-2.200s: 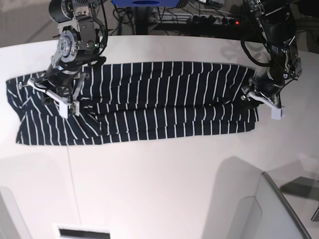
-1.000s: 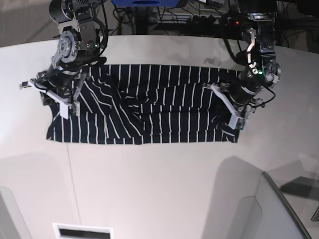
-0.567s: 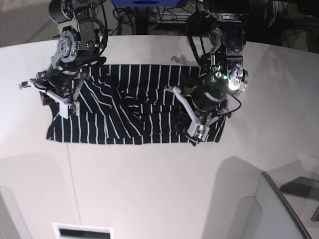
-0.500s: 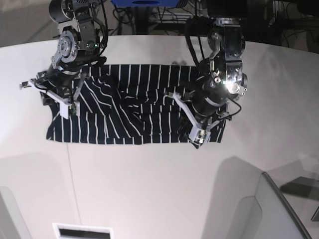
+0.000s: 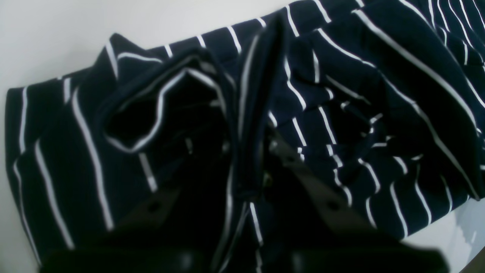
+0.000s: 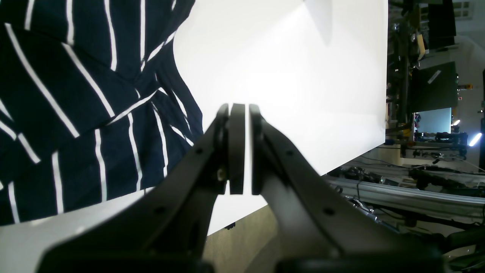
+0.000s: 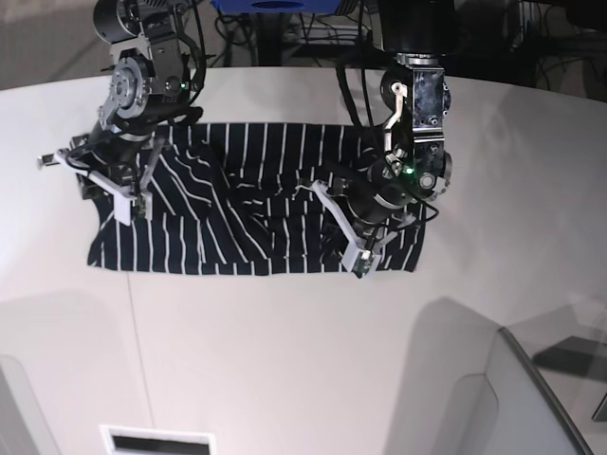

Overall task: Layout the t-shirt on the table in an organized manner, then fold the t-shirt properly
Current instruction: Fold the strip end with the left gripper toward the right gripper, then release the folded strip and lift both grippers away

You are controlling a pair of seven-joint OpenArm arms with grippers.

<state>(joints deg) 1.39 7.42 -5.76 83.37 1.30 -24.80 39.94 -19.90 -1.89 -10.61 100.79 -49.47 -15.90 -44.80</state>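
Note:
The navy, white-striped t-shirt [image 7: 237, 209] lies as a long folded band across the far half of the white table [image 7: 285, 360]. My left gripper [image 7: 358, 245] is shut on a fold of the shirt's right end and holds it over the band's right part. The left wrist view shows that pinched ridge of the t-shirt [image 5: 246, 125] between my left gripper's [image 5: 248, 178] dark fingers. My right gripper [image 7: 104, 185] hovers at the shirt's left end. In the right wrist view my right gripper [image 6: 238, 113] is shut and empty over bare table [image 6: 284, 57], with the t-shirt [image 6: 75, 94] beside it.
Cables and a blue object [image 7: 275, 8] sit beyond the table's far curved edge. A pale angled panel [image 7: 474, 398] stands at the bottom right. A thin dark seam [image 7: 137, 351] runs down the tabletop, and a slot [image 7: 156, 442] lies at the near edge.
My left gripper has carried the shirt's right end leftward, shortening the band. My right gripper earlier moved the left end inward and has since stayed still.

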